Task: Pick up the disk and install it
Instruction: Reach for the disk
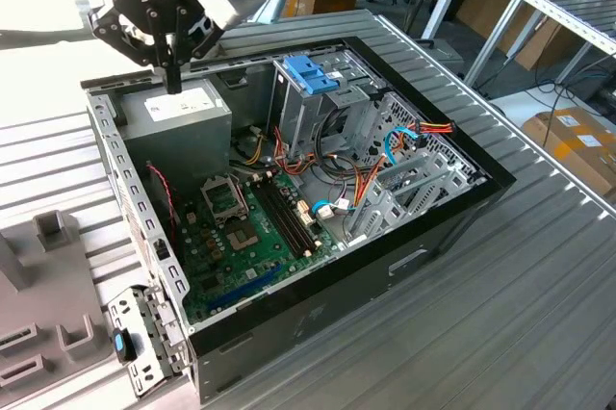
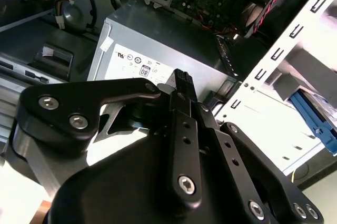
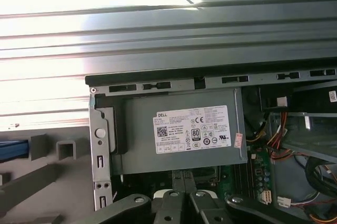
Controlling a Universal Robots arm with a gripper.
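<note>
Well apart from the pincer [image 2: 181, 78] lies the disk [image 2: 311, 117].

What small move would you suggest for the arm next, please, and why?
Probably carry the pincer off the power supply toward the blue-railed disk beyond the case wall. The pincer is shut, holds nothing, and hangs over the supply; the disk lies apart from it, not yet grasped.

Open computer case [image 1: 404, 261], pincer [image 1: 173, 83] above grey power supply [image 1: 183, 121], seemingly closed
</note>
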